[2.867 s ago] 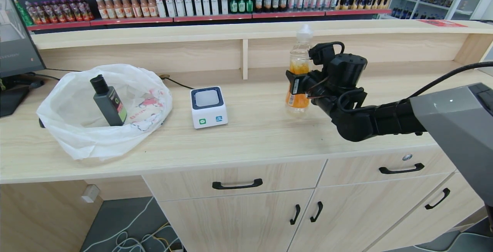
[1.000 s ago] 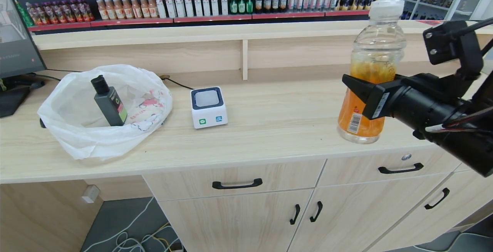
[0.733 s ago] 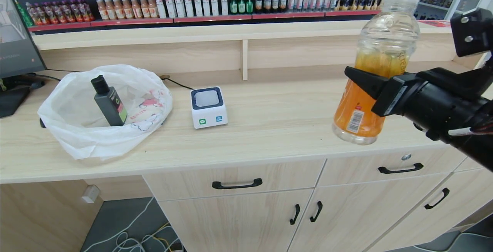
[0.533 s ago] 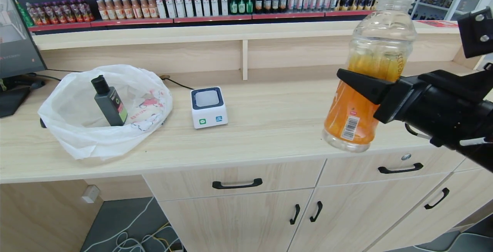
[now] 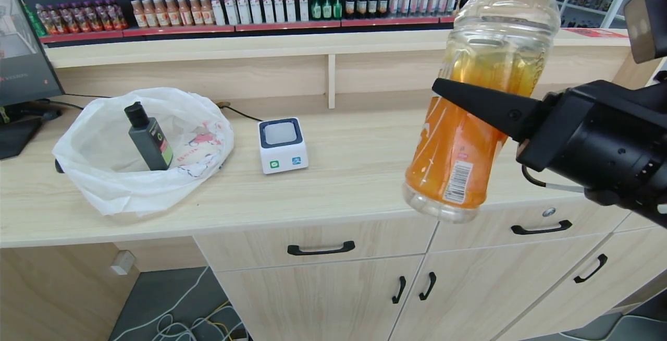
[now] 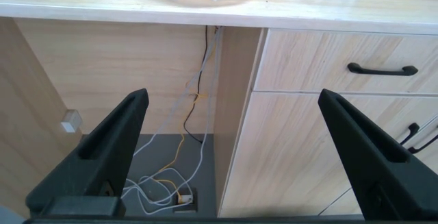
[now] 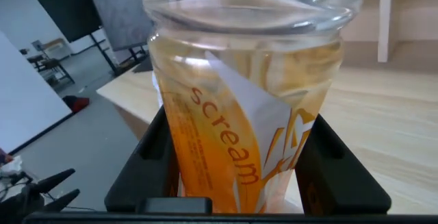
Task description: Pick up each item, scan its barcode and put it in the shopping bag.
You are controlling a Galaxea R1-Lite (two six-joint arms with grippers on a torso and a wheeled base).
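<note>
my right gripper (image 7: pixel 239 176) is clamped on a tilted clear plastic bottle of orange drink (image 5: pixel 464 137), light wooden worktop (image 5: pixel 338 184) below it. my left gripper (image 6: pixel 233 97) stands open.

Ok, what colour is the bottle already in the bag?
Dark grey bottle with a black cap, in the white bag; clearest in the head view.
</note>
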